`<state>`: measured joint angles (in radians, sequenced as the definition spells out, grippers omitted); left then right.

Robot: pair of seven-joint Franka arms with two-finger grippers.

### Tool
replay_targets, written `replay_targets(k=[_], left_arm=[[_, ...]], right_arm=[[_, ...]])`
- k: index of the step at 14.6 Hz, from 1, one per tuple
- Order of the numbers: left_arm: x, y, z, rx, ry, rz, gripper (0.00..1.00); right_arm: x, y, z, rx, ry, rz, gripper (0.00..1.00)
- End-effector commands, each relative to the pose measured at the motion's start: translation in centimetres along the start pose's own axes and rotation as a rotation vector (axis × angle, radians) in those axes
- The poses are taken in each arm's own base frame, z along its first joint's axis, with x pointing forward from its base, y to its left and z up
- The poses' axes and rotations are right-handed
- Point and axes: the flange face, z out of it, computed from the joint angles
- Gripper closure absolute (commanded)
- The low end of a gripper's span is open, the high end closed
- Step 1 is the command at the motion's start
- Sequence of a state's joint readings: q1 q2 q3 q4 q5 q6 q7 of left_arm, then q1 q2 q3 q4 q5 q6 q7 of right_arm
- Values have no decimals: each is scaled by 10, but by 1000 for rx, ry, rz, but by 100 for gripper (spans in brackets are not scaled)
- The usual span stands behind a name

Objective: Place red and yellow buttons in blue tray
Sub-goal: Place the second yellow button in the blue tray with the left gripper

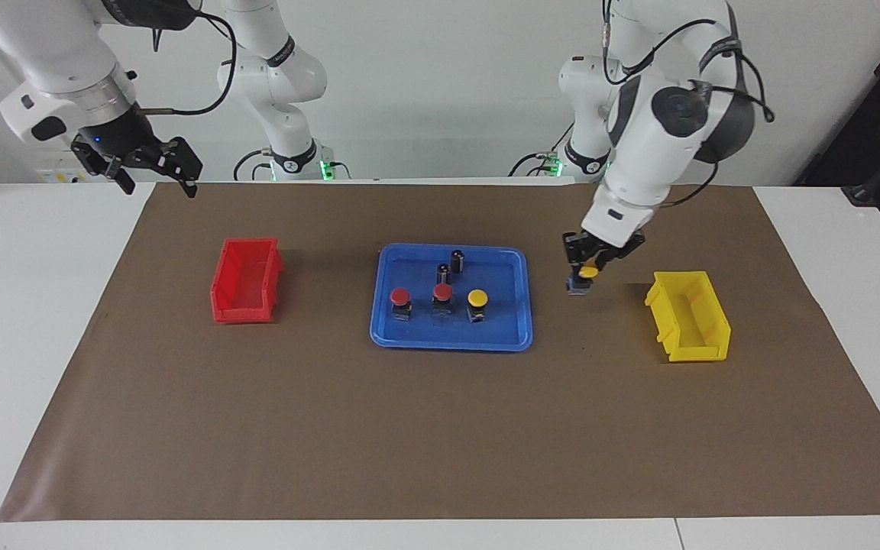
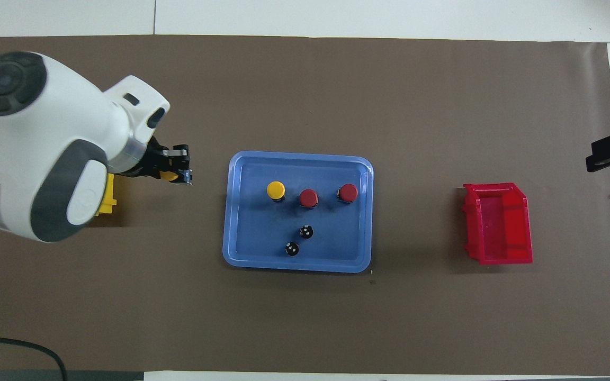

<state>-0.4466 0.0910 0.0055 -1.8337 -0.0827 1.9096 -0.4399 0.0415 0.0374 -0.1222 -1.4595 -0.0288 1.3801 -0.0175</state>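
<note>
While the left gripper (image 1: 584, 276) clamps a yellow button (image 1: 587, 273), the blue tray (image 1: 386, 313) on the brown mat (image 1: 440, 428) holds three buttons and two dark cylinders (image 1: 457, 260); right gripper (image 1: 151, 169) waits, fingers apart.

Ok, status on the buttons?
Left gripper shut on fourth button, over mat beside blue tray. Right gripper waits. Three buttons in. Nothing in the way.

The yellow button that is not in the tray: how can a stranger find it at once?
Start at the blue tray mid-table, then look toward the yellow bin. Between them the left gripper is shut on a yellow button above the brown mat. It alone is held; the other three buttons stand inside the tray.
</note>
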Motion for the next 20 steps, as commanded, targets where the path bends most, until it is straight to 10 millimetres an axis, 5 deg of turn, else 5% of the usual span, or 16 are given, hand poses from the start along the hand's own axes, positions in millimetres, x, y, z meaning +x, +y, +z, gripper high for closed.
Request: replay_targets(k=[1,5,7,13,20], left_arm=[[-8,15,17,-38,6,-8,99],[-20,44,45,-71,16,14,99],[-26,58,62,-68,14,31,99],[-22,58,94,-57,9,30,99],[-21,55,103,-67,34,24,98]], right_arm=[[-9,23,13,-1,-32,-15,0],[-15,55,27,22,-30,16,0],[-15,54,26,22,-19,11,0],[-13,50,24,18,-8,13,0],[-13,45,24,19,-14,-1,0]])
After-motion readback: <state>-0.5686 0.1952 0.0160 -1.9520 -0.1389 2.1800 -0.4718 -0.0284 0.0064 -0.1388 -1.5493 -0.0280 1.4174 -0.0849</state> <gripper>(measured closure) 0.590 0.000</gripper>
